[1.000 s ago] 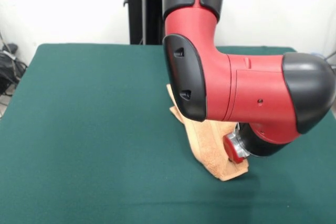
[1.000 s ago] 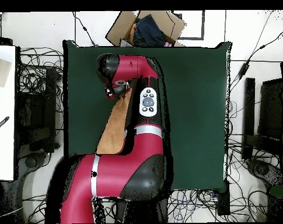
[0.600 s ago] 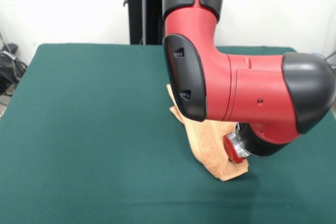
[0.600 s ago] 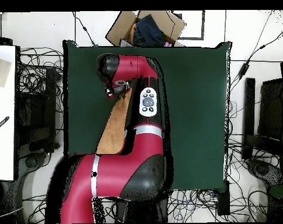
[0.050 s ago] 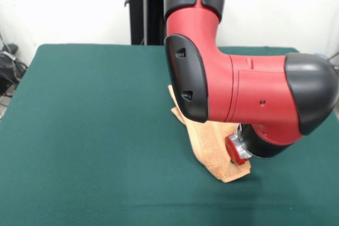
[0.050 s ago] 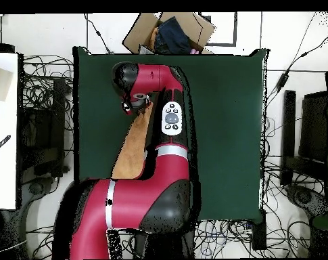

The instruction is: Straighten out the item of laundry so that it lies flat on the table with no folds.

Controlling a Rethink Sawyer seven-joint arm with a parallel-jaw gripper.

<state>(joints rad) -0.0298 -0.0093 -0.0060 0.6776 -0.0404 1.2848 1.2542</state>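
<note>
Towel (image 5: 218, 154) is seen as a narrow folded strip on the table (image 5: 90, 130), running under the arm (image 5: 238, 99) toward the robot's side; in overhead view towel (image 6: 134, 145) reads as a long thin band beside the arm's forearm, so not flat yet, folds remain.

Gripper (image 6: 134, 105) sits at the towel's far end, low over the cloth; fingers are hidden by wrist housing in both views, so open vs. closed can't be told, nor whether the towel is gripped.

Risks (judged):
- If an edge is pinched w/ 2 layers together, fold would be dragged along, not opened.
- If the pull goes along the strip's length, the towel would slide on the felt instead of unfolding.
- Much of the towel is occluded by the arm, so a remaining crease could be missed.
- A low wrist could snag or bunch the cloth on a sideways move.
</note>
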